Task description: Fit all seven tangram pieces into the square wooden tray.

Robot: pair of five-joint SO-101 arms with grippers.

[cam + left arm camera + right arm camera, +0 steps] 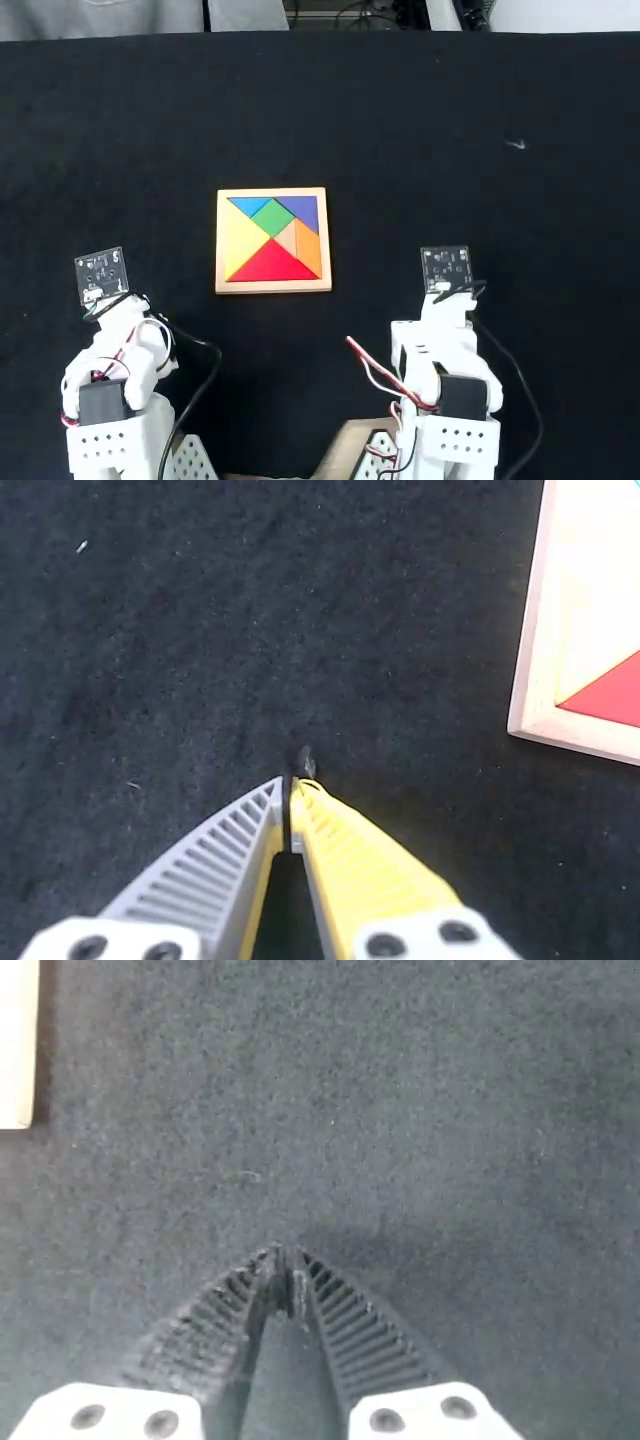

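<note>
A robotics lab bench: black-clothed table (480, 200), cables (370, 12) behind.

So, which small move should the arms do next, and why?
Probably none: I would leave both arms parked. The square wooden tray appears full, with seven coloured tangram pieces lying flat inside and no gap that I can see. The left gripper and the right gripper are shut, empty, over the black cloth, apart from the tray.

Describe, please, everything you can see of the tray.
The tray is a square of pale wood with a raised rim, lying flat near the middle of the black table. Coloured pieces fill it: yellow, red, orange, green, tan and two blues. The left gripper and right gripper are shut and clear of it.
</note>
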